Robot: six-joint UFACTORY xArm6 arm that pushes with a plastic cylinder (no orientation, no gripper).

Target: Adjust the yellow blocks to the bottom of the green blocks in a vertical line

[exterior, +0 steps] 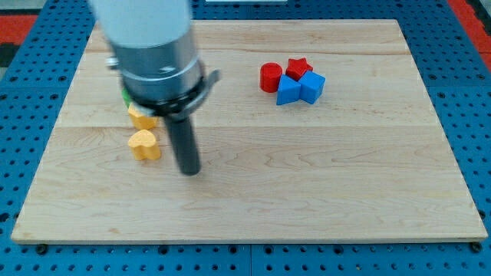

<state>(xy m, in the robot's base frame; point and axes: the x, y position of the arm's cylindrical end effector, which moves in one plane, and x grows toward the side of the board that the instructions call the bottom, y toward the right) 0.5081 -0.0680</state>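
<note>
Two yellow blocks are seen on the left half of the wooden board [253, 207]. The lower one, a yellow heart-shaped block [144, 144], lies in plain sight. The upper yellow block [141, 117] sits just above it, close to it, and is partly covered by the arm's grey housing [153, 54], so its shape cannot be made out. A thin sliver of a green block [125, 98] is glimpsed at the housing's left edge, directly above the upper yellow block; the rest of it is hidden, and whether more green blocks lie beneath the housing cannot be told.

My tip [189, 172] is set down on the board just to the right of the yellow heart-shaped block and slightly lower in the view, with a narrow strip of bare wood between them. No pincer is carried by this arm; only the straight dark rod is seen, so no opening or closing can be reported.

Well apart, toward the view's upper right, a tight cluster is formed by a red cylinder [270, 77], a red star-shaped block [297, 67], a blue block [288, 90] and a blue cube [312, 87]. The board rests on a blue perforated surface [31, 100].
</note>
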